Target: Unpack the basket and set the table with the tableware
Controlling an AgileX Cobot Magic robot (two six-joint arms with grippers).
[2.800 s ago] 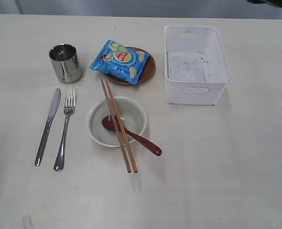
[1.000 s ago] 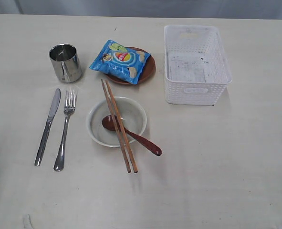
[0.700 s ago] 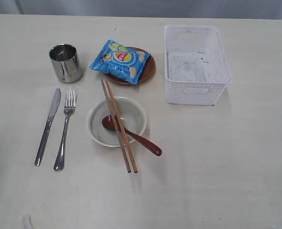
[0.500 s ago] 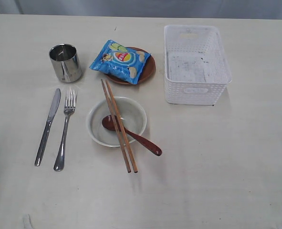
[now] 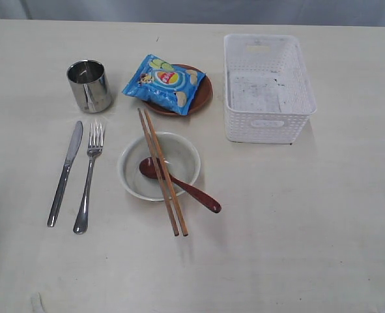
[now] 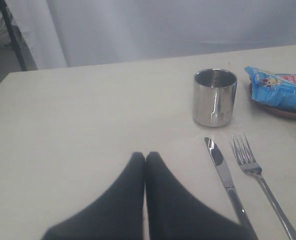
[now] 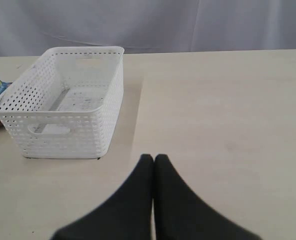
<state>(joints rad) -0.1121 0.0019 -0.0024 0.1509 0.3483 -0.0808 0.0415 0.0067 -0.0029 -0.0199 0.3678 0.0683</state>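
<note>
The white lattice basket stands empty at the back right of the cream table. Laid out on the table are a steel cup, a knife and a fork. A grey-white bowl holds a dark red spoon, with two chopsticks lying across it. The brown plate sits behind the bowl. My left gripper is shut and empty, well short of the knife. My right gripper is shut and empty, well in front of the basket and to its right. Neither gripper shows in the exterior view.
A blue chip bag lies on the brown plate. A grey curtain backs the table's far edge in both wrist views.
A dark arm part at the top right corner has gone out of the exterior view. Nothing on the table has moved.
</note>
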